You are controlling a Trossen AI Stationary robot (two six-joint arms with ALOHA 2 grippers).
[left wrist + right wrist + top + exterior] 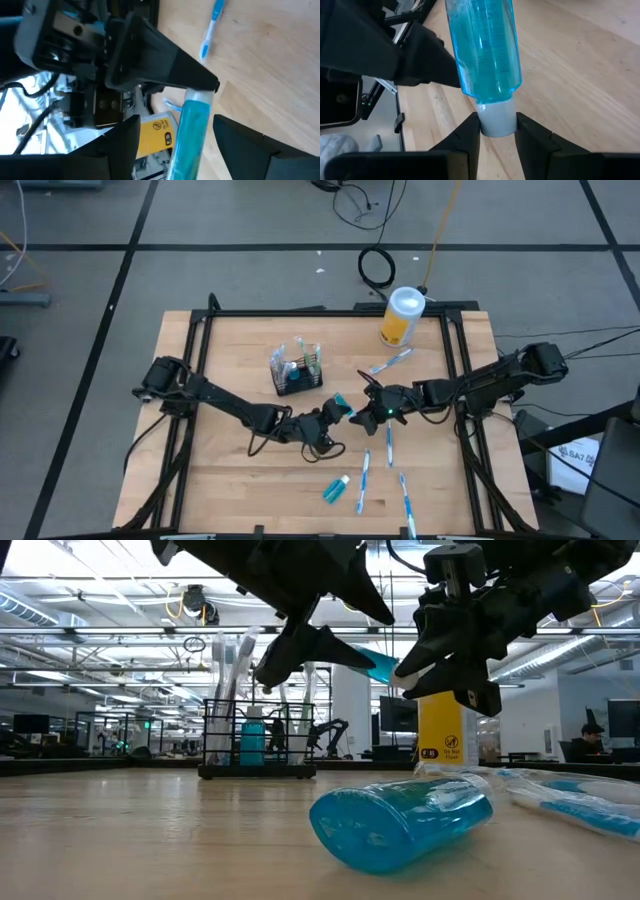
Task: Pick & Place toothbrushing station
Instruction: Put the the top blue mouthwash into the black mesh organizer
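Observation:
The black wire-mesh caddy (297, 372) stands on its base at the table's middle left, with toothbrushes and a teal bottle upright in it; it also shows in the low view (255, 740). My right gripper (366, 406) is shut on a teal bottle held above the table's middle. My left gripper (332, 420) is open. Its two fingers stand on either side of the bottle's far part (192, 135), with gaps on both sides in the left wrist view. My right gripper pinches the bottle's white cap (496, 122) between its two fingertips. The fingers come slanting down from the table's right. The bottle sticks out beyond them toward my left gripper, lifted clear of the table (378, 662).
A yellow canister (402, 315) with a white lid stands at the back right. A second teal bottle (336, 489) and several toothbrushes (364, 480) lie on the near right of the table, and one more toothbrush (391, 361) lies near the canister.

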